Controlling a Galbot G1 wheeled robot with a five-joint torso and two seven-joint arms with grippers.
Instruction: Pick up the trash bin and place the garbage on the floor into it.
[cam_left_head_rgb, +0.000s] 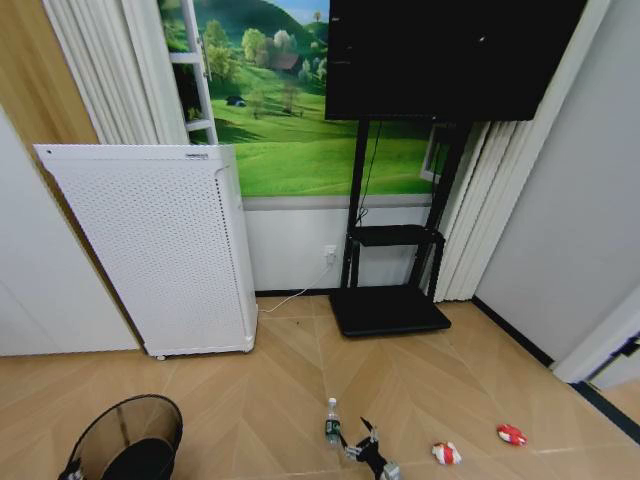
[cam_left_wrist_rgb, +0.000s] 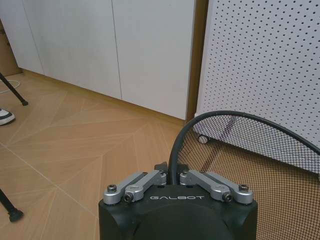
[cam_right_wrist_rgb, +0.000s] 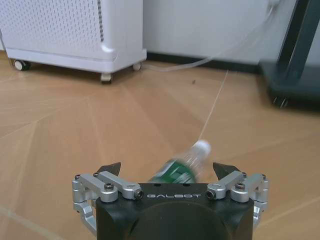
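Note:
The black wire-mesh trash bin (cam_left_head_rgb: 130, 440) hangs tilted at the lower left of the head view. My left gripper (cam_left_wrist_rgb: 172, 175) is shut on its rim (cam_left_wrist_rgb: 220, 116). A clear bottle (cam_left_head_rgb: 332, 420) with a green label and white cap lies on the herringbone floor (cam_left_head_rgb: 290, 380). My right gripper (cam_left_head_rgb: 358, 438) is low beside it, open. In the right wrist view the bottle (cam_right_wrist_rgb: 182, 167) lies between the spread fingers of that gripper (cam_right_wrist_rgb: 168, 168), cap pointing away. Two red-and-white wrappers (cam_left_head_rgb: 446, 453) (cam_left_head_rgb: 511, 434) lie on the floor to the right of the gripper.
A tall white perforated appliance (cam_left_head_rgb: 160, 250) on casters stands at the back left. A black TV stand (cam_left_head_rgb: 388, 300) with a screen is at the back centre, and a white cable (cam_right_wrist_rgb: 215, 100) runs across the floor. White cabinets (cam_left_wrist_rgb: 100, 45) line the left wall.

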